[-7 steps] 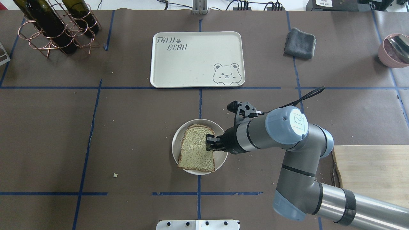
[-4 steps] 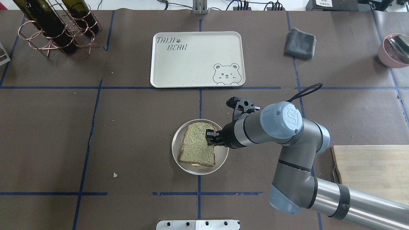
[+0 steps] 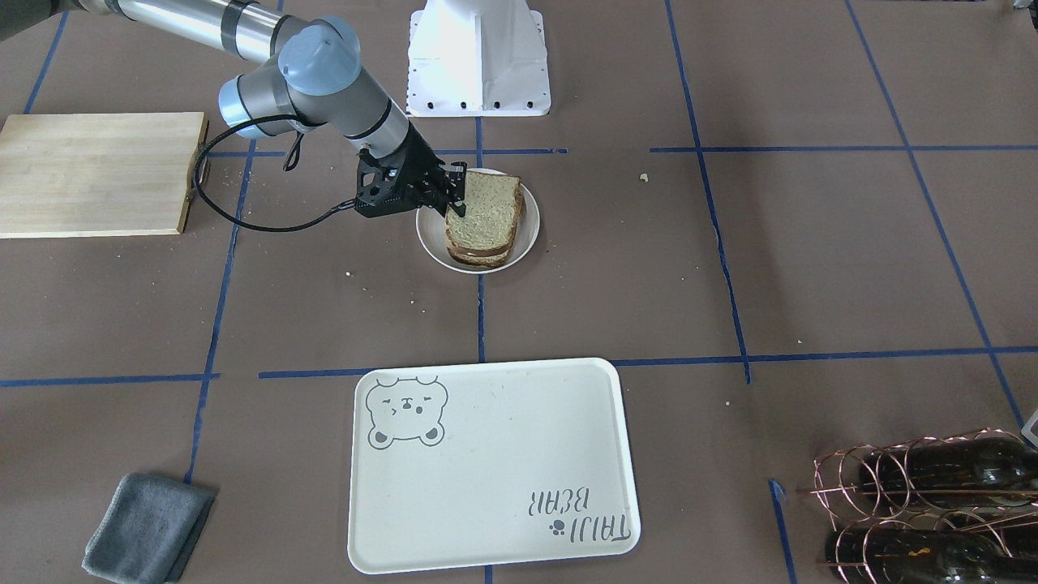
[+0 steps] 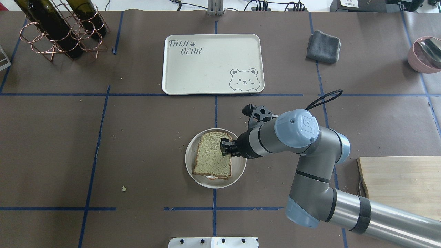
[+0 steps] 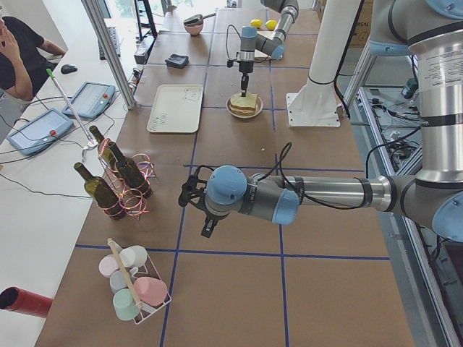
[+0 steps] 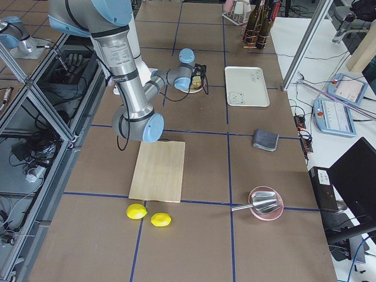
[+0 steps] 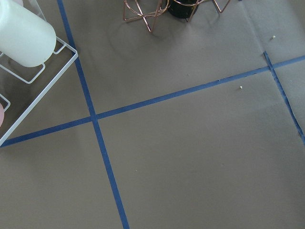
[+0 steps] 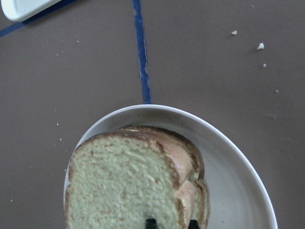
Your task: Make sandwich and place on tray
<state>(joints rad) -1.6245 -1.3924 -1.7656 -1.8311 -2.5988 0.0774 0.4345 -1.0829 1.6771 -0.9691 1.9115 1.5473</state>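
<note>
The sandwich [image 4: 211,158] sits on a small round white plate [image 4: 239,166]: two bread slices stacked, with a sliver of pale pink filling showing at the near edge. My right gripper [image 4: 225,148] is opening at the right edge of the top slice, and its fingertips [image 8: 150,222] straddle the crust in the right wrist view. The sandwich [image 3: 484,215] also shows from the front. The cream bear tray [image 4: 206,69] lies beyond the plate with nothing on it. My left gripper [image 5: 209,227] hangs over bare table far to the left; I cannot tell whether it is open or shut.
A wooden cutting board [image 4: 399,186] lies at the right. A grey cloth [image 4: 323,46] and a pink bowl [image 4: 425,53] sit at the back right. A copper wine rack [image 4: 58,31] with bottles stands at the back left. Two lemons [image 6: 147,214] lie beyond the board.
My right gripper has moved slightly left and down with the top slice. The slice has gone from tilted to lying nearly flat on the stack.
</note>
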